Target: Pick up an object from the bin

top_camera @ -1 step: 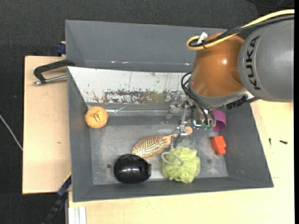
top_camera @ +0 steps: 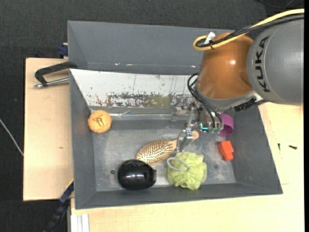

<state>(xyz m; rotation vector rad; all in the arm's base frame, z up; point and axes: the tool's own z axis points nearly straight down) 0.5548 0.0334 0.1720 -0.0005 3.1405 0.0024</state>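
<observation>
Camera view looks down into the grey bin [top_camera: 145, 42], where the hand [top_camera: 189, 132] hangs low near the floor, under the arm's orange cover. Whether the hand is apart or together I cannot tell; the mechanism and its cables hide that.

Just below the hand and to its left lies a tan oval hairbrush [top_camera: 155, 151], bristles up, its handle end pointing at the hand and seeming to touch it. Directly below the hand is a green mesh bath sponge [top_camera: 188, 170] with a pale loop. Close on the hand's right stands a purple cup [top_camera: 226, 123], and below that an orange block [top_camera: 225, 150]. A black rounded thing [top_camera: 136, 174] lies further down-left, and an orange ball [top_camera: 99, 121] sits far off to the left.

As for progress, nothing is seen lifted: every thing rests on the bin floor. I judge the hand to be at the point of grasping, most likely the brush handle. Closing, holding firm and raising are all left to do.
</observation>
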